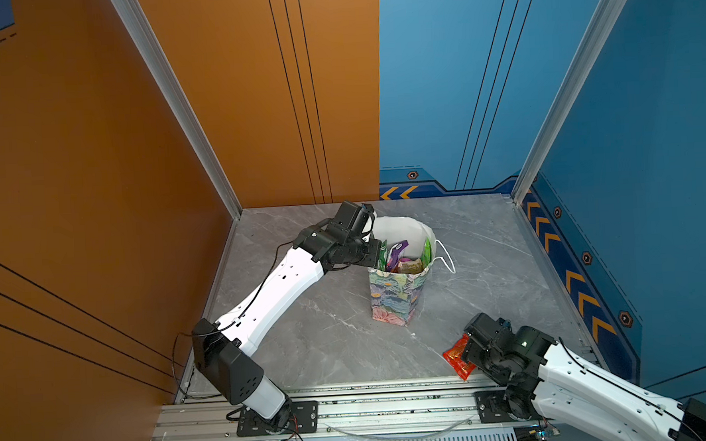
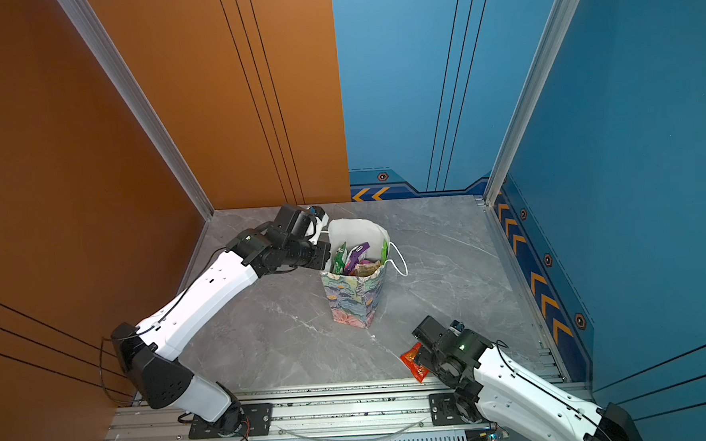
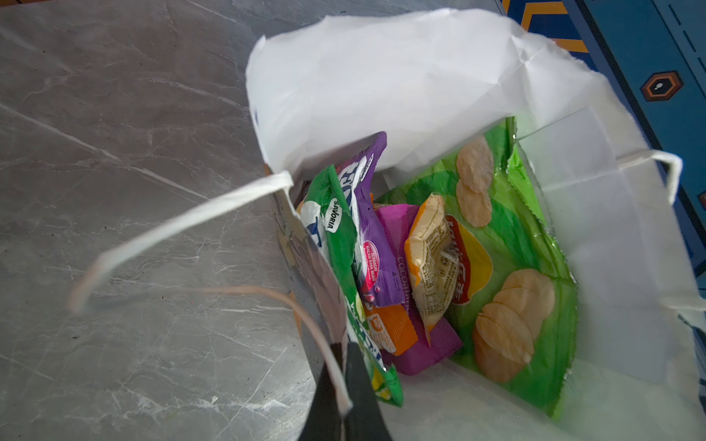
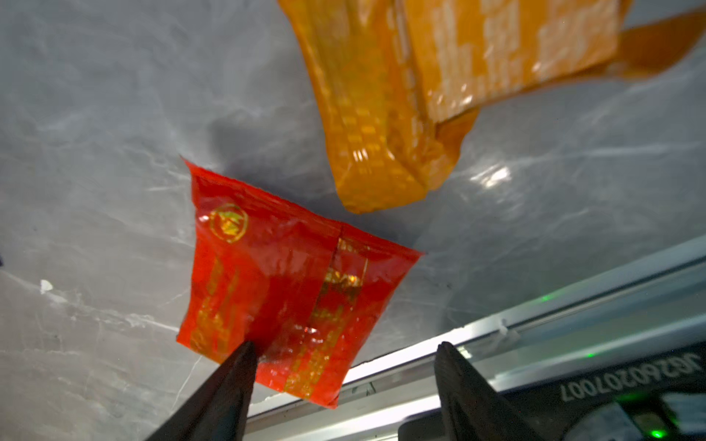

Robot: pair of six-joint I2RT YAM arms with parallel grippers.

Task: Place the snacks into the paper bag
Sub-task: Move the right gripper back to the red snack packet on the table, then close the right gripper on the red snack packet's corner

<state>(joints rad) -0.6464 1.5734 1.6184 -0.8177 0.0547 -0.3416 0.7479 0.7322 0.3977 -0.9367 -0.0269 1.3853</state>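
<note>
Red packet [image 4: 290, 290] at table [image 4: 76, 152] edge, right claw [image 4: 345, 343] spread.

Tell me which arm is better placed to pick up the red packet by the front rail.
Right. The right end effector stands open at the red packet, while the left end effector is shut on the paper bag at its rim, far from it.

Left fingers [image 3: 366, 405] together, right fingers [image 4: 226, 393] apart
</note>
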